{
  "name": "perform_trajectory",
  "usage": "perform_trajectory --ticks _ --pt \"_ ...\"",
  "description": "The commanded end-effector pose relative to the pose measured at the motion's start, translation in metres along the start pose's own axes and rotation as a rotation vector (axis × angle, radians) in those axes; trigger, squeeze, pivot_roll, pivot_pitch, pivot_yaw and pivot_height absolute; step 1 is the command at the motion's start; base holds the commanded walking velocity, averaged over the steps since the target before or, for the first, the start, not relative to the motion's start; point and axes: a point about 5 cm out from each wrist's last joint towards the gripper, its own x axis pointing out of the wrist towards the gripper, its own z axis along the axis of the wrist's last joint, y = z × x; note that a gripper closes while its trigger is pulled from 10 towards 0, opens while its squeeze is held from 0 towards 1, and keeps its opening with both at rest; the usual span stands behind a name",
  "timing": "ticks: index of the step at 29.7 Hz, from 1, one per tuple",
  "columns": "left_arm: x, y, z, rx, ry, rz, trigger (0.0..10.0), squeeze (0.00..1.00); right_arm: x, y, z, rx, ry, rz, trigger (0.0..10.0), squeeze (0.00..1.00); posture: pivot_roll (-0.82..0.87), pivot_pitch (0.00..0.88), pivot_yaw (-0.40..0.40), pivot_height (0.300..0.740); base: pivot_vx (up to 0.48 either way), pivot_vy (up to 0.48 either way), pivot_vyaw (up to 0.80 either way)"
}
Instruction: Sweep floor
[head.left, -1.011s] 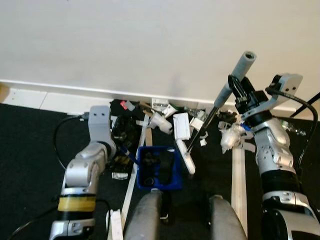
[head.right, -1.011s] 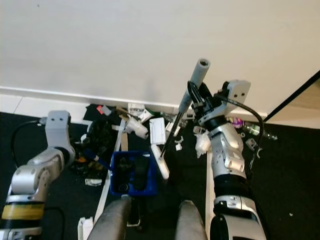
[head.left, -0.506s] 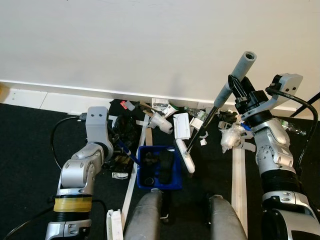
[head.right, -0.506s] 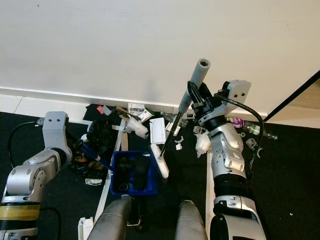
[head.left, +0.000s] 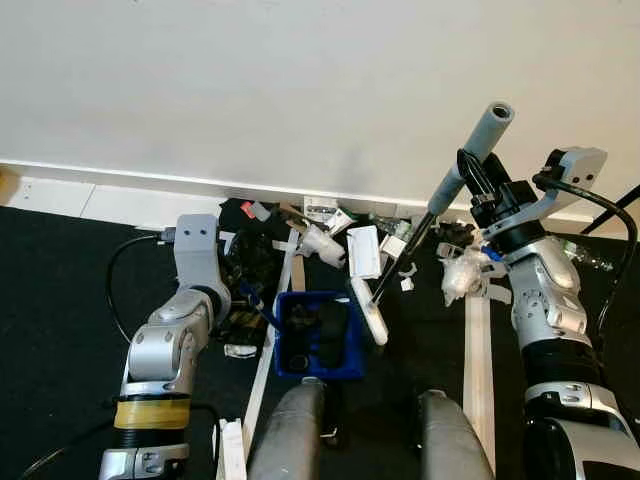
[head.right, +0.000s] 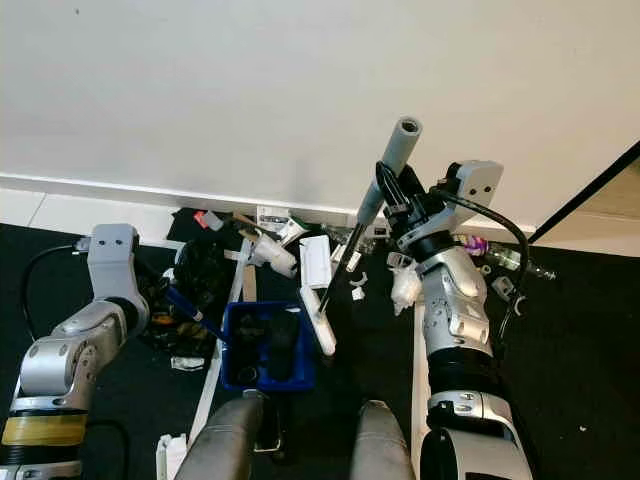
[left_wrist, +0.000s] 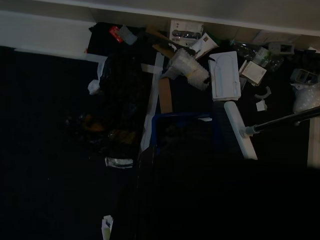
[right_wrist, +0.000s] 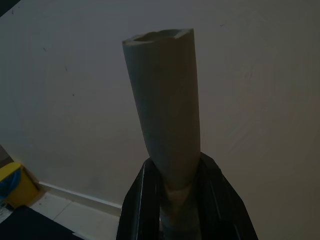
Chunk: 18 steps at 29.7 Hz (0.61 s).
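Left eye view: left arm (head.left: 180, 320) slightly shifted.

A grey-handled broom (head.left: 430, 215) is clamped in the right pincer (head.left: 478, 185), tilted, its white head (head.left: 368, 310) lowered beside the blue dustpan (head.left: 320, 337).

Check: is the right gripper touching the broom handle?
Touching. The right wrist view shows the right gripper with black fingers clamped on both sides of the grey broom handle.

White wall (head.left: 300, 80), white baseboard (head.left: 120, 195), black carpet (head.left: 50, 300)
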Motion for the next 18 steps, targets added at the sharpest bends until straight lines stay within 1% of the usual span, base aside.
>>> perform_trajectory --ticks 1,2,3,8,10,11,16,18 --pt "0.002 -0.006 -0.008 -0.005 0.009 -0.015 10.0 0.0 -0.001 0.002 0.001 0.0 -0.011 0.006 10.0 0.0 0.03 0.218 0.091 0.74 0.0 0.0 0.0" --pt "0.003 -0.007 -0.008 -0.009 0.006 -0.016 10.0 0.0 -0.001 0.002 0.001 0.0 -0.011 0.006 10.0 0.0 0.03 0.22 0.091 0.74 0.0 0.0 0.0" --pt "0.004 -0.008 -0.008 -0.014 0.0 -0.025 10.0 1.0 0.0 0.002 0.001 0.0 -0.012 0.006 10.0 0.0 0.03 0.223 0.092 0.74 0.0 0.0 0.0" --pt "0.009 -0.016 -0.002 -0.001 -0.018 -0.059 10.0 1.0 -0.001 0.004 0.001 0.002 -0.014 0.006 10.0 0.0 0.03 0.231 0.1 0.74 0.0 0.0 0.0" --pt "0.01 -0.016 -0.001 0.001 -0.019 -0.063 10.0 1.0 -0.001 0.004 0.001 0.003 -0.014 0.005 10.0 0.0 0.03 0.232 0.101 0.74 0.0 0.0 0.0" --pt "0.012 -0.015 0.002 0.0 -0.027 -0.064 10.0 0.0 -0.003 0.004 0.001 0.004 -0.017 0.002 10.0 0.0 0.03 0.235 0.106 0.74 0.0 0.0 0.0" --pt "0.015 -0.008 0.004 0.033 -0.061 -0.027 10.0 0.0 -0.006 0.003 0.0 0.007 -0.021 -0.011 10.0 0.0 0.03 0.238 0.117 0.74 0.0 0.0 0.0" --pt "0.016 -0.007 0.004 0.027 -0.073 -0.016 10.0 0.0 -0.006 0.003 -0.001 0.007 -0.021 -0.012 10.0 0.0 0.02 0.239 0.12 0.74 0.0 0.0 0.0"
